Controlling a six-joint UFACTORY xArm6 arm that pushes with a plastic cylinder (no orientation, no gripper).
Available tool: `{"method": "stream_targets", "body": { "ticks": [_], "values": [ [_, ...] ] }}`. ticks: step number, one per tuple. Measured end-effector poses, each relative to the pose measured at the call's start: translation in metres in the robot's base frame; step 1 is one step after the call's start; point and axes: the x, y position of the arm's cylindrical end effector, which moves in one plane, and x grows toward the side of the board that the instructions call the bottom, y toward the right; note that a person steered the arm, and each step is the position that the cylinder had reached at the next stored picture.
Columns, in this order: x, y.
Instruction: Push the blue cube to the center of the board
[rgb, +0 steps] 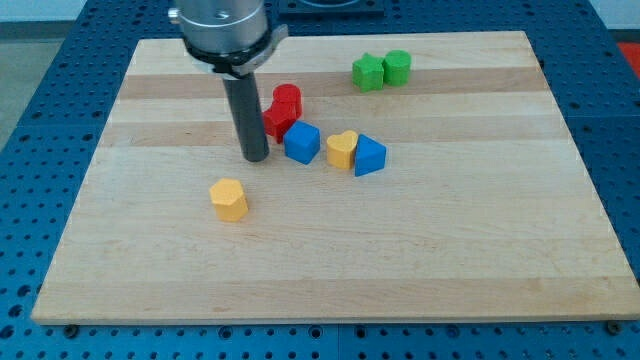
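Observation:
The blue cube (302, 143) sits a little above and left of the middle of the wooden board (400, 260). My tip (256, 158) rests on the board just left of the blue cube, with a small gap between them. A red block (283, 109) lies right behind the blue cube, partly hidden by my rod. A yellow heart-shaped block (342, 149) stands to the right of the blue cube, and a blue wedge-like block (369, 156) touches its right side.
A yellow hexagonal block (229, 199) lies alone toward the view's lower left of my tip. Two green blocks (368, 72) (397, 67) stand side by side near the board's top edge. A blue perforated table surrounds the board.

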Motion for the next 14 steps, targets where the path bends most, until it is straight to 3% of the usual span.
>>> {"method": "stream_targets", "body": {
  "ticks": [6,7,11,13,14],
  "values": [
    [-0.033,0.174],
    [-0.057,0.178],
    [-0.089,0.125],
    [-0.076,0.116],
    [-0.045,0.116]
  ]
}}
